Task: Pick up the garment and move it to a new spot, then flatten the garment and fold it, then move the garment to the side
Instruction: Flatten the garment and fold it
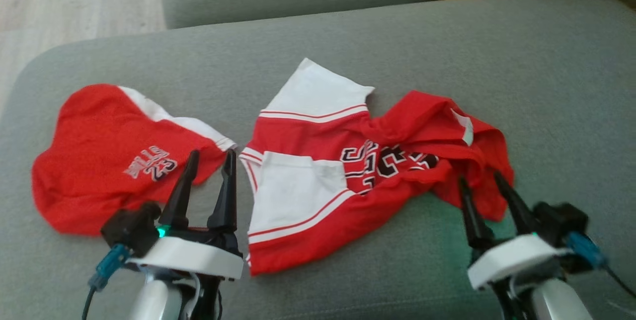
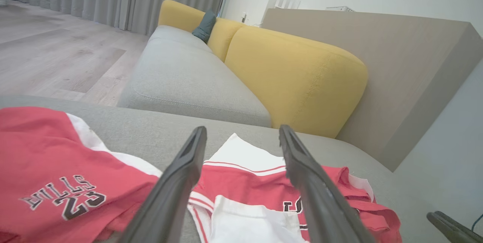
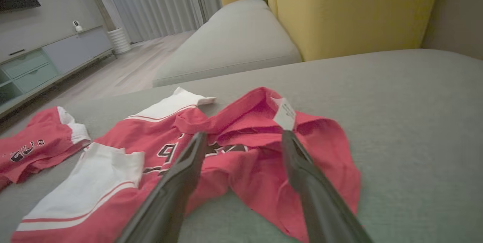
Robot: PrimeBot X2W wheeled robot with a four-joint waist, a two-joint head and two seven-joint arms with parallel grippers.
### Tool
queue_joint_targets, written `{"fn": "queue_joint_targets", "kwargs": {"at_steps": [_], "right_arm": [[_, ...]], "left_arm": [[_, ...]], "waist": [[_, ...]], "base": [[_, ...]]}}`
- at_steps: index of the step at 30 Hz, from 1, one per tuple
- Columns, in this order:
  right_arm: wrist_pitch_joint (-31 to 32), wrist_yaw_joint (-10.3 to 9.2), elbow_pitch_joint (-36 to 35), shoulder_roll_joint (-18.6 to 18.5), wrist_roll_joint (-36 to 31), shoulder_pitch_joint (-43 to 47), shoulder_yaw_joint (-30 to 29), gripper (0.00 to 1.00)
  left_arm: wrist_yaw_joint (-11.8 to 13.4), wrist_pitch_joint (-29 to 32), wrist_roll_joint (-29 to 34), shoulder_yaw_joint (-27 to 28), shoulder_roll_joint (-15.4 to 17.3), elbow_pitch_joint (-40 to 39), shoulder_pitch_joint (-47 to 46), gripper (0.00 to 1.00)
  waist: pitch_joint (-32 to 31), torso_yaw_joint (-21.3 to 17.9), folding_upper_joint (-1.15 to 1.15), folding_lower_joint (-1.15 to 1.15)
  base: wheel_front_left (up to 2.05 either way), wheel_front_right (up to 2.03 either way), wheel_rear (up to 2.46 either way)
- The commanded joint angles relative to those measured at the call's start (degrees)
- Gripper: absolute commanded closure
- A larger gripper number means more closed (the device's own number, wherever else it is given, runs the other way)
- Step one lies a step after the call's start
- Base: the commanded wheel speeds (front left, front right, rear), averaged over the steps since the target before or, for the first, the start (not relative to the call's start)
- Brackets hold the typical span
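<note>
Red-and-white garment [image 1: 303, 136] lies rumpled on the grey sofa cushion [image 1: 546, 86], our left claw [image 1: 212, 153] beside one end and right claw [image 1: 479, 177] over the other, both wide and empty, placed, we judge, for flattening.

Black number print on the crumpled red-and-white jersey [image 1: 367, 161] half buried under its own folds, unreadable. Red shorts with grey lettering [image 2: 56, 182] cut off by the left wrist view's left and bottom edges. White neck label [image 3: 285, 114] text too small to read; right gripper [image 1: 479, 178] blurred in head view.
</note>
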Motion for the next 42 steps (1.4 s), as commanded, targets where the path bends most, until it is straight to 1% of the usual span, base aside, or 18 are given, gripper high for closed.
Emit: {"fn": "queue_joint_targets", "kwargs": {"at_steps": [1, 3, 9, 12, 14, 17, 21, 24, 29, 31, 42], "right_arm": [[-2.16, -0.05, -2.62, 0.47, -1.19, -0.84, 0.28, 0.00], [-4.39, -0.05, -3.14, 0.72, -1.83, 0.13, -0.42, 0.00], [-8.71, -0.05, -3.50, 0.79, 0.27, -0.69, -0.45, 0.00], [-9.66, -0.05, -3.48, 0.79, 0.49, -1.52, -1.38, 0.00], [-10.08, -0.05, -3.32, 0.80, 0.54, -1.96, -1.52, 0.00], [-10.50, -0.05, -2.85, 0.80, 0.48, -2.50, -1.56, 0.00], [-10.97, -0.05, -2.34, 0.80, 0.89, -3.20, -1.48, 0.00], [-11.25, -0.05, -2.00, 0.80, 1.14, -3.58, -1.47, 0.00], [-11.45, -0.05, -1.47, 0.80, 1.00, -4.17, -1.01, 0.00], [-11.53, -0.05, -1.22, 0.80, 0.92, -4.55, -0.94, 0.00], [-11.75, -0.05, -0.45, 0.81, 0.93, -4.91, -1.07, 0.00]], "left_arm": [[0.22, -0.45, -0.31, 1.70, 0.09, -2.10, -2.95, 0.00], [0.23, -0.45, -0.26, 1.62, 0.09, -2.01, -3.14, 0.00], [-0.46, -0.45, 0.91, 1.32, 0.09, -0.55, -4.30, 0.00], [-1.20, -0.45, 3.85, 0.35, 0.09, 1.90, -6.18, 0.00], [-1.49, -0.45, 6.13, -0.16, 0.09, 4.66, -7.82, 0.00], [-1.17, -0.45, 9.11, -1.18, 0.55, 11.40, -10.47, 0.00], [1.11, 0.29, 12.63, -2.22, 1.52, 20.17, -14.48, 0.00], [1.69, 0.94, 13.63, -2.73, 1.81, 24.96, -16.99, 0.00], [1.30, 0.49, 14.77, -3.68, 2.47, 30.29, -20.62, 0.00], [1.71, 0.25, 14.97, -3.64, 2.67, 33.13, -22.34, 0.00], [1.59, -0.32, 14.44, -3.60, 2.69, 38.20, -25.32, 0.00]], "waist": [[0.53, -1.12, 0.00, 0.00], [0.91, -1.93, 0.00, 0.00], [2.70, -3.84, 0.00, 0.00], [4.23, -4.39, 0.00, 0.00], [5.26, -4.83, 0.00, 0.00], [6.53, -5.57, 0.00, 0.00], [7.77, -6.39, 0.00, 0.00], [8.54, -6.64, 0.00, 0.00], [9.69, -7.02, 0.00, 0.00], [10.22, -7.31, 0.00, 0.00], [10.77, -7.82, 0.00, 0.00]], "base": [[0.00, 0.00, 0.00], [0.00, 0.00, 0.00], [0.00, 0.00, 0.00], [0.00, 0.00, 0.00], [0.00, 0.00, 0.00], [0.00, 0.00, 0.00], [0.00, 0.00, 0.00], [0.00, 0.00, 0.00], [0.00, 0.00, 0.00], [0.00, 0.00, 0.00], [0.00, 0.00, 0.00]]}}
